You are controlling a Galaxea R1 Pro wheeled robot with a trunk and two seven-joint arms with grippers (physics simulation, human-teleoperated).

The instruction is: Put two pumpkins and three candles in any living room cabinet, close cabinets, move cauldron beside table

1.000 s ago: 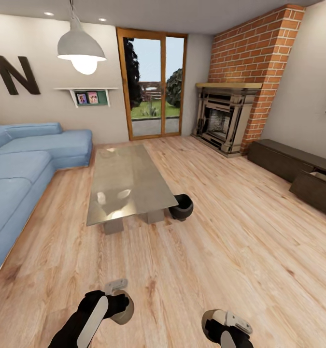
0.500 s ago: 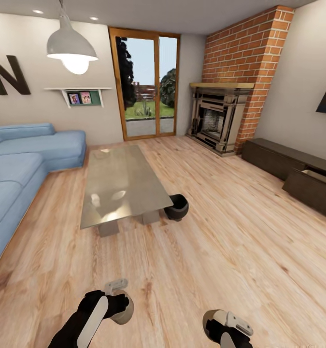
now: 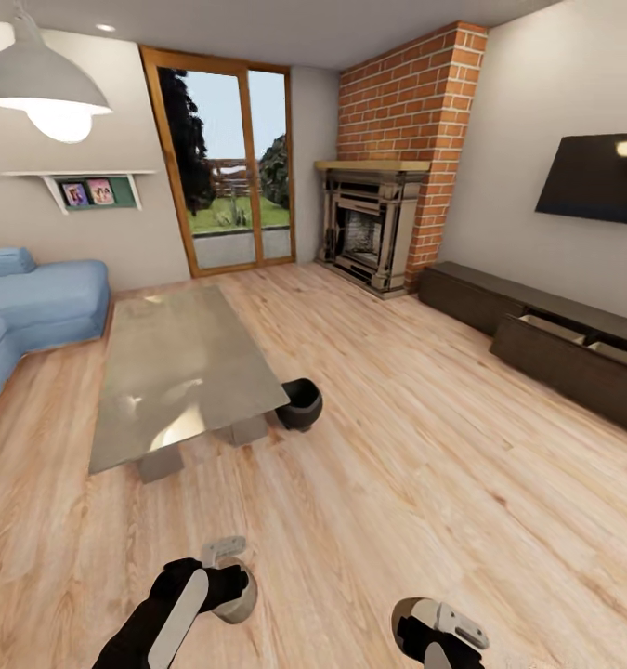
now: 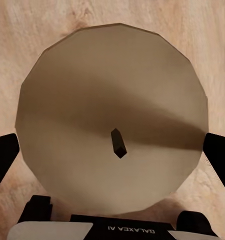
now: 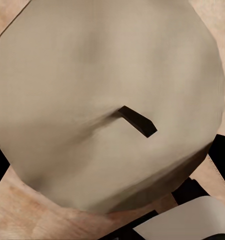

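The view swings right, bringing the cabinet (image 3: 573,358) with open drawers at right; left claw (image 4: 112,150) and right claw (image 5: 117,120) each grasp a candle (image 3: 237,599); delivery looks next.

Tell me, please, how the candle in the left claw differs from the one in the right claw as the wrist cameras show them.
The left claw's candle shows its whole round top face with floor around it, while the right claw's candle spills past the picture's edges. The left candle's wick is short and seen nearly end-on; the right candle's wick lies long and slanted. Both are squat, beige-grey cylinders with dark wicks, each between dark claw fingers.
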